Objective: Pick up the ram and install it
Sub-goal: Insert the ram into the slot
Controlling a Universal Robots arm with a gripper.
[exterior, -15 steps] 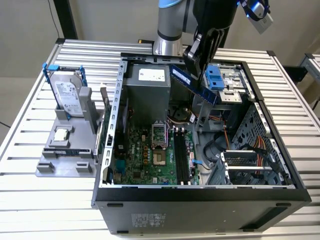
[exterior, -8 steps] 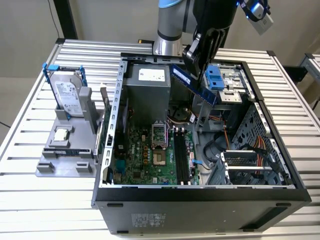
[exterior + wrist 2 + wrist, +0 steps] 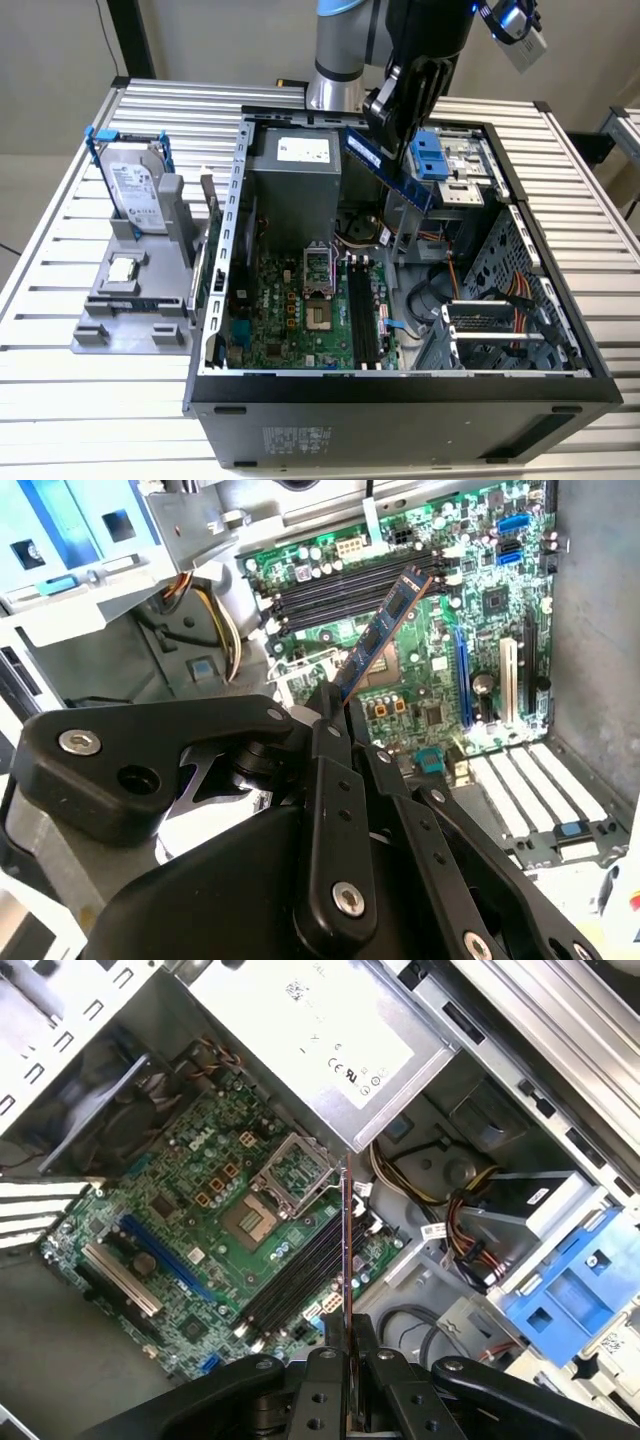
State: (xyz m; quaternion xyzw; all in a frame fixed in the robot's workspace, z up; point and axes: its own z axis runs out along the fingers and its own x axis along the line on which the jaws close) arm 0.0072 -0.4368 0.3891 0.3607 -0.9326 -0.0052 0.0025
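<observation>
Slatted aluminium table across the exterior view — plain beige wall behind at 10 o'clock, dark upright post at 11, corner of a second slatted table at 2 o'clock. Light even, soft.

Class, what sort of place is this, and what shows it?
Probably a robotics lab or test bench: a robot gripper holds the ram above an open computer case, which lies on a slatted metal table.

- I work at a robotics lab bench, with a ribbed aluminium table under me.
- An opened desktop computer case lies on it, its motherboard bared.
- Beside it, a grey fixture racks a hard drive.
</observation>
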